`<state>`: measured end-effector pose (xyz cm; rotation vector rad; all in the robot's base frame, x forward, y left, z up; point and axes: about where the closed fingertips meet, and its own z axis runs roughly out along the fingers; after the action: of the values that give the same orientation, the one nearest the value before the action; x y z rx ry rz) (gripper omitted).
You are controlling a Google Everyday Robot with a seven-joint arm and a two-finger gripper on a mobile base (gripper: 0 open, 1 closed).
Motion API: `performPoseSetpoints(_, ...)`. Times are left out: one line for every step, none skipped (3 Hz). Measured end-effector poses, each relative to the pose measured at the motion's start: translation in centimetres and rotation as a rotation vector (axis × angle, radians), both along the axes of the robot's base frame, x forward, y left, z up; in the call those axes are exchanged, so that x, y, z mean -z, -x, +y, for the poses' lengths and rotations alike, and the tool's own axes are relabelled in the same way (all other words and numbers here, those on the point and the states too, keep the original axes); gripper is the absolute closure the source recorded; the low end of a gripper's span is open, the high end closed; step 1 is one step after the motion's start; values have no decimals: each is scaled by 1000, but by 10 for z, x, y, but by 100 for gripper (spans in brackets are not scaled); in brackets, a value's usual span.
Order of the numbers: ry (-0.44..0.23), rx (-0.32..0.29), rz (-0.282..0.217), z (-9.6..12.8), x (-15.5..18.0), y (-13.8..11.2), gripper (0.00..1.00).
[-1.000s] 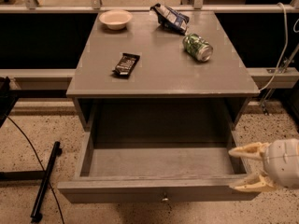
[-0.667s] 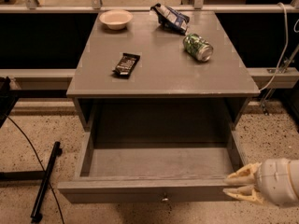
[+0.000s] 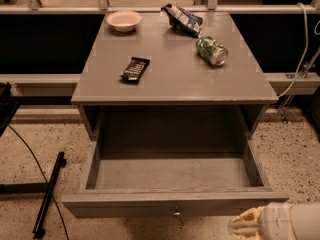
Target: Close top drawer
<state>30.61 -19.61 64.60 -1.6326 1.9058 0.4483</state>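
The top drawer [image 3: 172, 174] of the grey cabinet stands pulled far out toward me, its deep box empty. Its flat front panel [image 3: 125, 205] runs along the bottom of the view, with a small round metal knob [image 3: 176, 213] at the centre. My gripper [image 3: 246, 226] is at the bottom right, just in front of and below the right end of the front panel, pale fingers pointing left toward the knob. It holds nothing that I can see.
On the cabinet top [image 3: 170, 79] lie a white bowl [image 3: 124, 20], a dark snack bar [image 3: 135, 68], a green can [image 3: 211, 50] on its side and a blue chip bag [image 3: 183, 18]. A black stand [image 3: 48, 194] and a cable lie on the floor at the left.
My gripper has moved down and toward me, from beside the drawer's right wall to just in front of the front panel. The drawer has not moved.
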Motion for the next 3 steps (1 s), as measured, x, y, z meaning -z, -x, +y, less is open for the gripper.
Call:
performPoseSetpoints(-1,18,-34,9,25,-4,100)
performPoseSetpoints(-21,54,-129,16,41,-37,100)
performPoseSetpoints(-42,57,-195,26,48,-66,100)
